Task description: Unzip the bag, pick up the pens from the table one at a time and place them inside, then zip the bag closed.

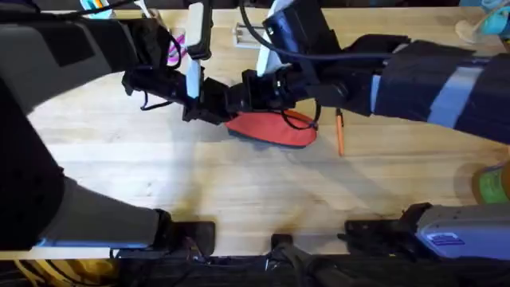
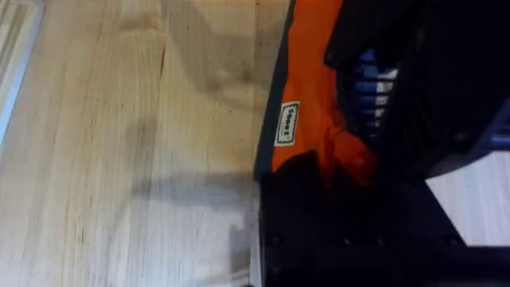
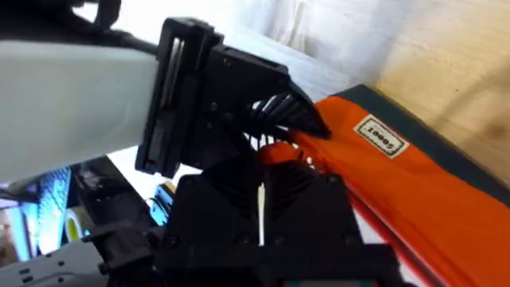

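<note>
The red-orange bag (image 1: pixel 271 130) lies near the middle of the pale wooden worktop (image 1: pixel 239 191), with both grippers crowded at its left end. The left gripper (image 1: pixel 209 104) and the right gripper (image 1: pixel 247 97) meet there — whether either one pinches the fabric or is merely close, I cannot tell. A small white label (image 2: pixel 288 124) on the bag's side carries dark lettering, too blurred to read. One orange pen (image 1: pixel 339 131) lies just right of the bag.
</note>
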Controlling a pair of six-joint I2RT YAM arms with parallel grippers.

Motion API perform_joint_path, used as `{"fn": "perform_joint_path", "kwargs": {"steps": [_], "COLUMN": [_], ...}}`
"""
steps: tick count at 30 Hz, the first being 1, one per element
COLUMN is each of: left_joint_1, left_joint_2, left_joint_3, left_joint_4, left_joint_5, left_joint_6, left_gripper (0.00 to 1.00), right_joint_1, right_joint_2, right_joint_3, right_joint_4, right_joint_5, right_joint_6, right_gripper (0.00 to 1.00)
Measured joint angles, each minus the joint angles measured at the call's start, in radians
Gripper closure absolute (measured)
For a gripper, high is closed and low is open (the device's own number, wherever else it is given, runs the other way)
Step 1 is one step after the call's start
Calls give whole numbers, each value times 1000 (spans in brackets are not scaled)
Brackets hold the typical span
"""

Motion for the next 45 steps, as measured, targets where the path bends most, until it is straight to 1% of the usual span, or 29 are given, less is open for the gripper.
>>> {"fn": "perform_joint_path", "kwargs": {"steps": [1, 2, 3, 4, 8, 9, 10, 11, 12, 16, 20, 23, 26, 30, 31, 32, 34, 35, 38, 39, 40, 41, 45], "left_joint_1": [0, 0, 0, 0, 0, 0, 0, 0, 0, 0, 0, 0, 0, 0, 0, 0, 0, 0, 0, 0, 0, 0, 0], "left_joint_2": [0, 0, 0, 0, 0, 0, 0, 0, 0, 0, 0, 0, 0, 0, 0, 0, 0, 0, 0, 0, 0, 0, 0], "left_joint_3": [0, 0, 0, 0, 0, 0, 0, 0, 0, 0, 0, 0, 0, 0, 0, 0, 0, 0, 0, 0, 0, 0, 0], "left_joint_4": [0, 0, 0, -2, 0, 0, 0, 0, 0, 0, 0, 0, 0, 0, 0, 0, 0, 0, 0, 0, 0, 0, 0], "left_joint_5": [0, 0, 0, 0, 0, 0, 0, 0, 0, 0, 0, 0, 0, 0, 0, 0, 1, 1, 1, 1, 1, 1, 1], "left_joint_6": [0, 0, 1, 1, 0, 0, 0, 0, 0, 0, 0, 0, 0, 0, 1, 1, 1, 4, 2, -1, 0, 0, 0], "left_gripper": [959, 959, 959, 959, 959, 959, 959, 959, 959, 959, 959, 959, 959, 956, 930, 860, 773, 658, 187, 58, 21, 12, 8], "right_joint_1": [0, -1, -3, -8, -39, -48, -58, -71, -110, -151, -163, -163, -163, -163, -163, -163, -163, -163, -163, -163, -163, -163, -163], "right_joint_2": [0, 0, -1, -3, -33, -48, -67, -88, -151, -238, -307, -330, -326, -300, -293, -286, -274, -271, -268, -268, -268, -268, -268], "right_joint_3": [7, 15, 24, 35, 73, 80, 90, 98, 112, 120, 122, 122, 122, 122, 122, 122, 122, 122, 122, 122, 122, 122, 122], "right_joint_4": [-17, -37, -61, -87, -225, -259, -300, -338, -399, -433, -436, -436, -437, -439, -439, -440, -442, -442, -442, -442, -442, -442, -441], "right_joint_5": [0, -1, -2, -1, -1, 6, 21, 40, 85, 114, 125, 129, 133, 137, 137, 137, 137, 137, 137, 137, 138, 138, 140], "right_joint_6": [-14, -26, -39, -57, -150, -173, -197, -223, -308, -431, -585, -718, -832, -927, -940, -951, -978, -994, -1088, -1129, -1171, -1203, -1293], "right_gripper": [966, 927, 852, 733, 145, 47, 15, 7, 5, 5, 5, 4, 5, 4, 4, 4, 4, 4, 5, 5, 5, 5, 4]}}
